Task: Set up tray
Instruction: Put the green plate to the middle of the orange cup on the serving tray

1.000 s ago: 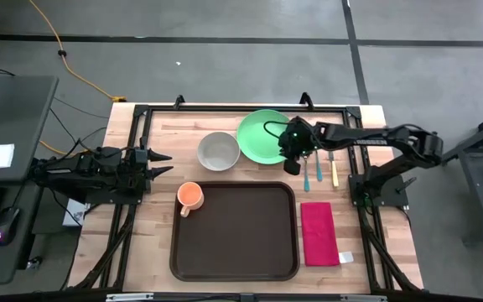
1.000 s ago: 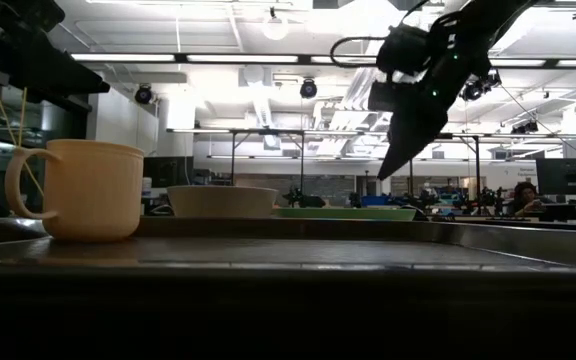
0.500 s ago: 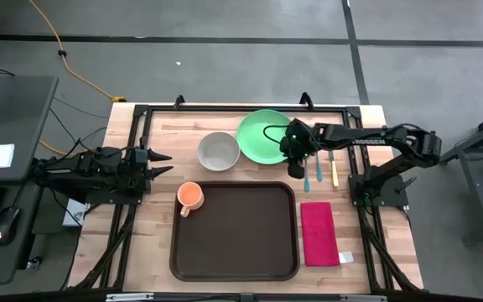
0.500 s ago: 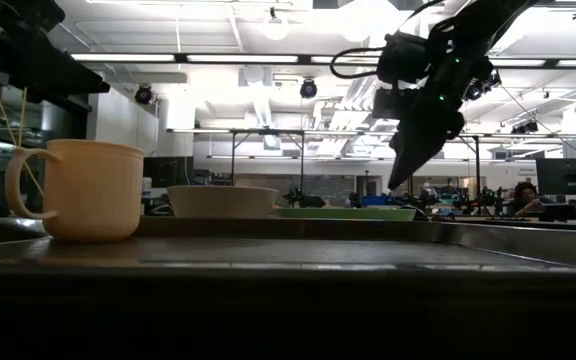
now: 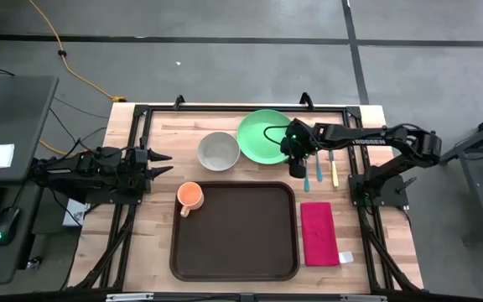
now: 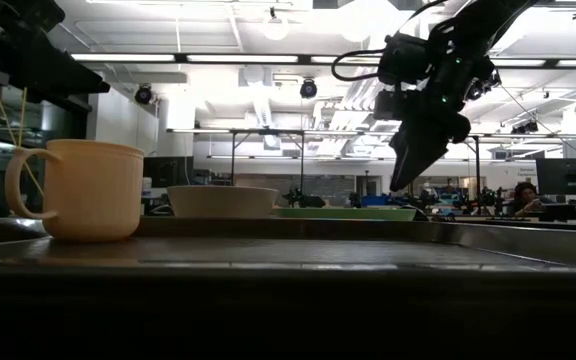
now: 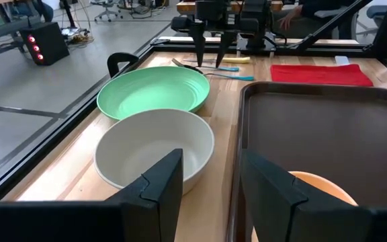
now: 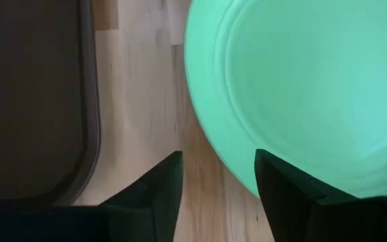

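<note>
— What was the biggest thing on the table, and where was it?

— It was the tray point(image 5: 234, 231), dark brown. It lay flat on the wooden table point(image 5: 162, 144), at the middle of the near side, and only one thing was on it. An orange cup point(image 5: 189, 197) stood in its left far corner. A red napkin point(image 5: 318, 233) lay near its right side.

— And behind the tray?

— A green plate point(image 5: 262, 138) and a white bowl point(image 5: 218, 151), side by side.

— Where was the right gripper point(image 5: 296, 170)?

— It hung above the table at the right edge of the green plate, pointing down. Its fingers point(image 8: 284, 185) were spread apart and held nothing. Between them I saw only bare wood and the plate's rim.

— And the left gripper point(image 5: 163, 164)?

— It waited at the left edge of the table, well apart from the tray. Its fingers point(image 7: 160, 185) were also spread, with nothing between them.
</note>
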